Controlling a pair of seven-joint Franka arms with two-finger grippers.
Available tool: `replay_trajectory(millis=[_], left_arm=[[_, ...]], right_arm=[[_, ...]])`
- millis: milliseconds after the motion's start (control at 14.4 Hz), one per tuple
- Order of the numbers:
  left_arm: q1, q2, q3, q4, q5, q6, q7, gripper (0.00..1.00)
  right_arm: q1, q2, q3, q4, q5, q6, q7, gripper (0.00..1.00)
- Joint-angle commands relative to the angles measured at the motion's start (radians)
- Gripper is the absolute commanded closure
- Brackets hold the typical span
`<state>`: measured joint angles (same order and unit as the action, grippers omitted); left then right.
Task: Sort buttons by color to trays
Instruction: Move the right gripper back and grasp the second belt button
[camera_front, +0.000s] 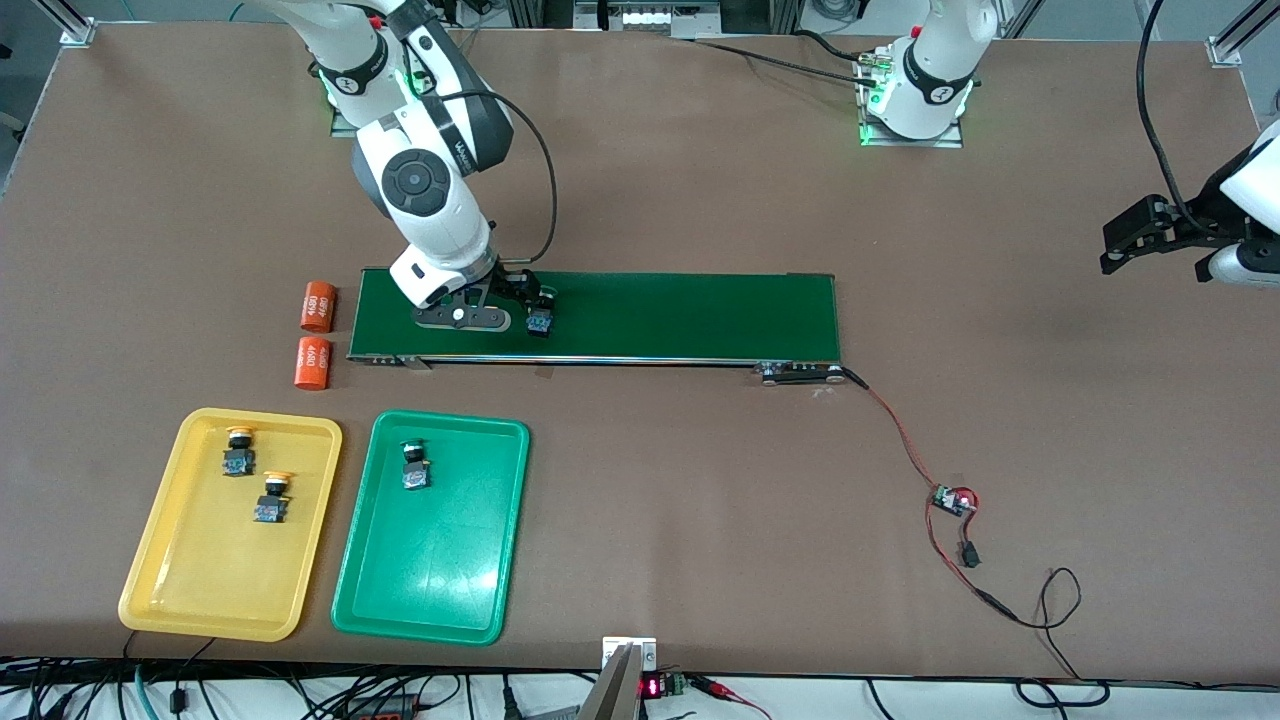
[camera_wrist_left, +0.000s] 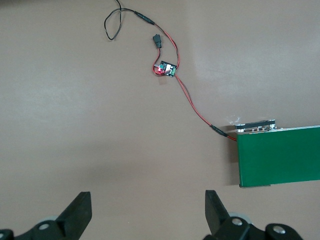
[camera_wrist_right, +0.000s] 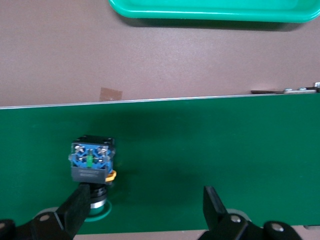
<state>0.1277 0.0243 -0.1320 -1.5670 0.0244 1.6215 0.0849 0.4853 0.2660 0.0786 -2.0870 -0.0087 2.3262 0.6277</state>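
- The conveyor belt (camera_front: 640, 315), long and dark green, lies across the middle of the table.
- The yellow tray (camera_front: 190, 590) and the green tray (camera_front: 440, 590) sit side by side nearer the front camera than the belt, toward the right arm's end of the table.
- The right gripper (camera_wrist_right: 145, 212) is low over the belt, fingers apart; they are still above the green cap of the fourth button (camera_wrist_right: 91, 161), which lies tipped on the belt, not centred between the fingers.
- The left gripper (camera_wrist_left: 147, 212) hangs with fingers apart over bare table at the left arm's end; that arm waits.
- Two yellow-capped buttons (camera_front: 238, 452) (camera_front: 272, 499) lie in the yellow tray.
- One green-capped button (camera_front: 415, 466) lies in the green tray.
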Motion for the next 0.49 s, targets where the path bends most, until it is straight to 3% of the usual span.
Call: replay_trajectory(millis=[0, 208, 416], left_arm=[[0.003, -0.004, -0.003, 0.004, 0.009, 0.001, 0.010, 0.00], [0.004, 0.002, -0.003, 0.007, 0.008, 0.005, 0.010, 0.00], [0.006, 0.002, -0.003, 0.005, 0.008, 0.003, 0.010, 0.00]], right_arm=[[0.002, 0.002, -0.005, -0.019, -0.001, 0.048, 0.004, 0.00], [-0.005, 0.022, -0.005, -0.018, -0.013, 0.074, -0.121, 0.00], [-0.007, 0.030, -0.005, -0.018, -0.013, 0.078, -0.121, 0.00]])
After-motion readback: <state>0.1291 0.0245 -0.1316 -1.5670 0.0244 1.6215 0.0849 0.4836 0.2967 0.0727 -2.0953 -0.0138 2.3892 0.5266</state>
